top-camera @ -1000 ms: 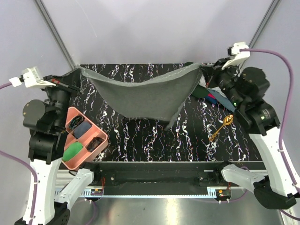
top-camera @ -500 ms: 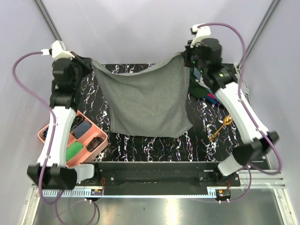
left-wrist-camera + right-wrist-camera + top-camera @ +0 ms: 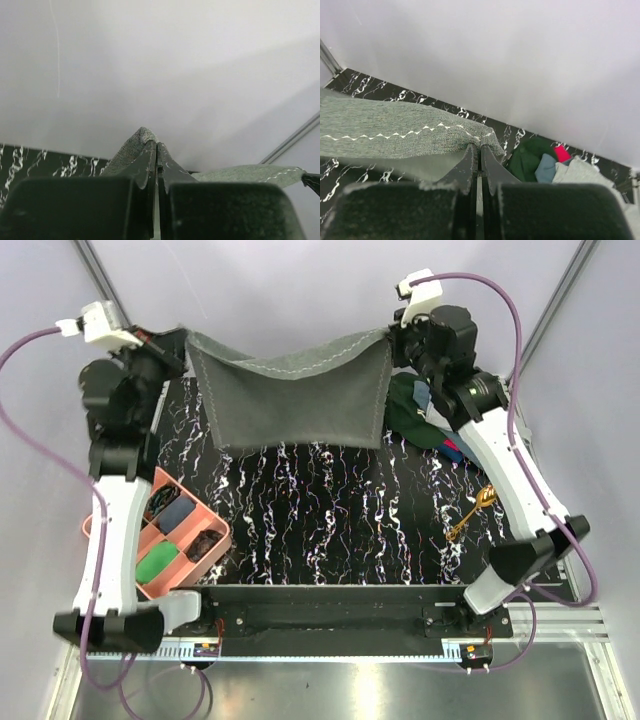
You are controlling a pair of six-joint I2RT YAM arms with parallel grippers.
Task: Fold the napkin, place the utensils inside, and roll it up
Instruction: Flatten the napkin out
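The grey napkin [image 3: 295, 390] hangs in the air over the back of the table, stretched between both arms and sagging in the middle. My left gripper [image 3: 188, 340] is shut on its left top corner [image 3: 137, 142]. My right gripper [image 3: 390, 337] is shut on the right top corner [image 3: 485, 137], with the stitched hem [image 3: 395, 134] running off to the left. A gold spoon [image 3: 472, 512] lies on the black marbled table [image 3: 330, 530] at the right, apart from both grippers.
A pink divided tray [image 3: 170, 535] with small items sits at the left front. A heap of green, blue, light-grey and red cloths [image 3: 425, 420] [image 3: 545, 162] lies at the back right, under the right arm. White walls stand close behind.
Both grippers have carried the napkin further back, moving slightly closer together. The cloth, which draped down over the table's middle, now hangs shorter near the back edge.
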